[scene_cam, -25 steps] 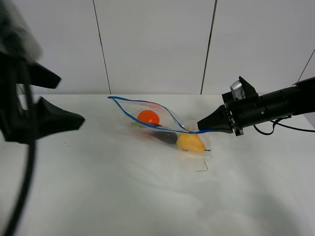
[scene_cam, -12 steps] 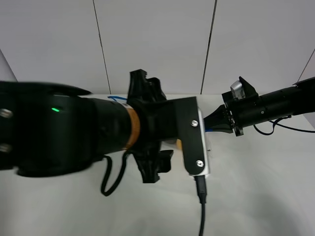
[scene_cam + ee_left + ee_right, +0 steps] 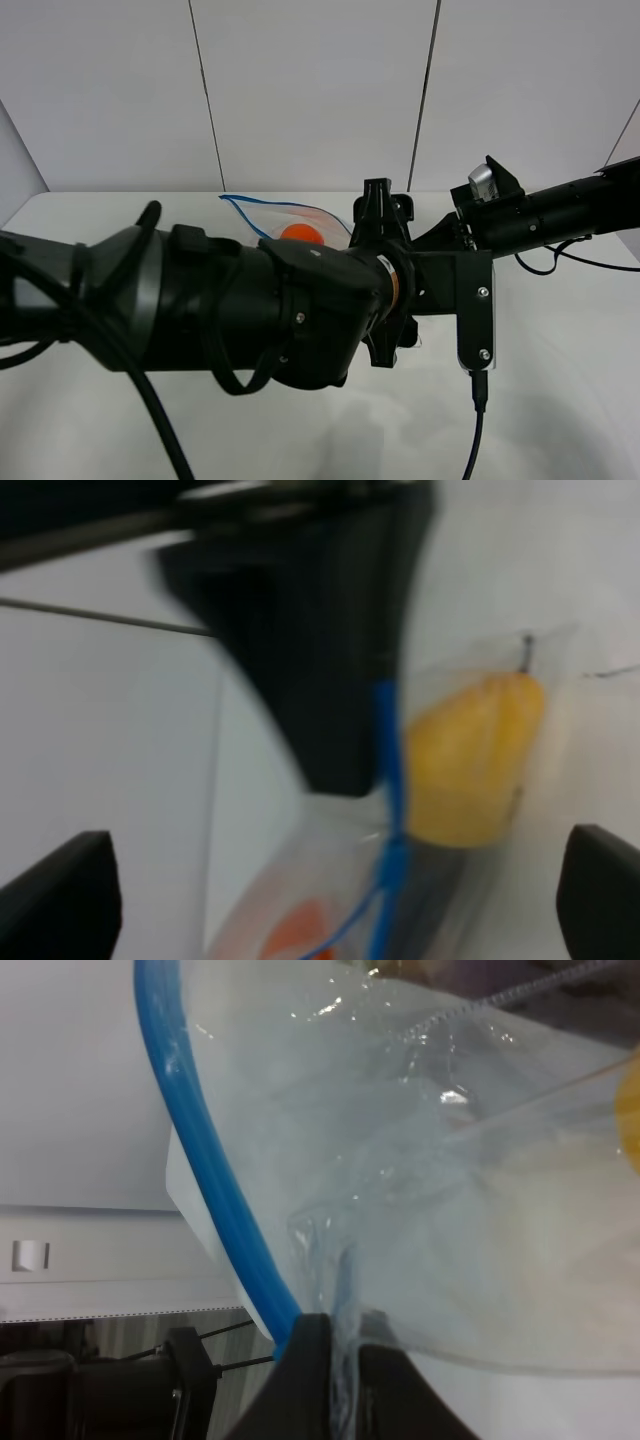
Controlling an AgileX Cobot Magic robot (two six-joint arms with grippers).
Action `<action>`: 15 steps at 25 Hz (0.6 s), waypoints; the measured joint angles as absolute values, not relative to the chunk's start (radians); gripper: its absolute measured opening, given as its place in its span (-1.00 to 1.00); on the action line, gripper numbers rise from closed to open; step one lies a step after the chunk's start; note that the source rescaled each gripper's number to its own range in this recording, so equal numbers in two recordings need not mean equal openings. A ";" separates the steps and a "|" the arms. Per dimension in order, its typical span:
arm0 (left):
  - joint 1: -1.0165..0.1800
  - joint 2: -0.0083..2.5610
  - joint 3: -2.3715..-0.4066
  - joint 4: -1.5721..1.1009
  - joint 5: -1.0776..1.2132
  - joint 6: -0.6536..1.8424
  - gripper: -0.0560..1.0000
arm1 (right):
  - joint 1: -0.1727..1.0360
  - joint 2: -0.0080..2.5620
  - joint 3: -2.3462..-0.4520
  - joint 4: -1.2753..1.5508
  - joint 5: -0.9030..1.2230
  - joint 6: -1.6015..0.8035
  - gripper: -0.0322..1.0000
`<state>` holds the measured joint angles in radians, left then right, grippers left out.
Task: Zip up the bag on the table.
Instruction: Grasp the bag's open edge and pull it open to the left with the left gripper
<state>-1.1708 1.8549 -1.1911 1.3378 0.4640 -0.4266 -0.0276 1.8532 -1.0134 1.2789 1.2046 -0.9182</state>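
Looking down from the high camera, the clear, crinkly plastic zip bag (image 3: 270,222) with its thin blue zipper strip (image 3: 275,204) lies on the large plain white table (image 3: 560,390). Most of the bag is hidden behind the bulky black left arm (image 3: 250,310) that reaches across in front of it, so only its gaping mouth and the round orange toy (image 3: 301,236) inside it show. The right claw (image 3: 440,236) meets the bag at the end away from the orange toy, with its tips covered by the left arm. In the blurred left wrist view, the left claw (image 3: 330,900) is released, its two dark fingertips spread wide to either side of the bag and touching nothing. There the blue zipper strip runs into the black right claw, and a yellow pear-shaped toy (image 3: 470,765) sits inside the bag just beside the strip. In the right wrist view, the right claw (image 3: 345,1375) is clenched on the bag's corner, pinching the film and the strip's end between its tips. The bag looks light, limp and slippery, likely to crumple or slide if pushed, and the toys add only a little weight. The strip is its one firmer part, so the best hold is probably on the strip close beside the pinned corner. From there the left claw could press both tracks together and draw toward the open mouth while the right claw anchors the bag.
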 joint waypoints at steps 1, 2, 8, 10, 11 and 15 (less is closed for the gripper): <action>-1.171 1.867 -1.191 1.345 0.464 -0.430 0.85 | -0.028 1.853 -1.013 1.279 1.205 -0.918 -0.94; -1.171 1.878 -1.192 1.353 0.464 -0.435 0.84 | -0.028 1.853 -1.013 1.279 1.205 -0.917 -0.94; -1.156 1.922 -1.213 1.391 0.460 -0.448 0.70 | -0.028 1.853 -1.013 1.279 1.205 -0.915 -0.94; -1.140 1.925 -1.214 1.400 0.460 -0.450 0.69 | -0.028 1.853 -1.013 1.279 1.205 -0.915 -0.94; -1.131 1.925 -1.214 1.401 0.460 -0.455 0.68 | -0.028 1.853 -1.013 1.279 1.205 -0.915 -0.94; -1.110 1.926 -1.214 1.403 0.477 -0.469 0.61 | -0.028 1.853 -1.013 1.279 1.205 -0.915 -0.94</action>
<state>-1.1103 1.9258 -1.2141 1.4031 0.4765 -0.4690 -0.0276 1.8532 -1.0134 1.2789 1.2046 -0.9150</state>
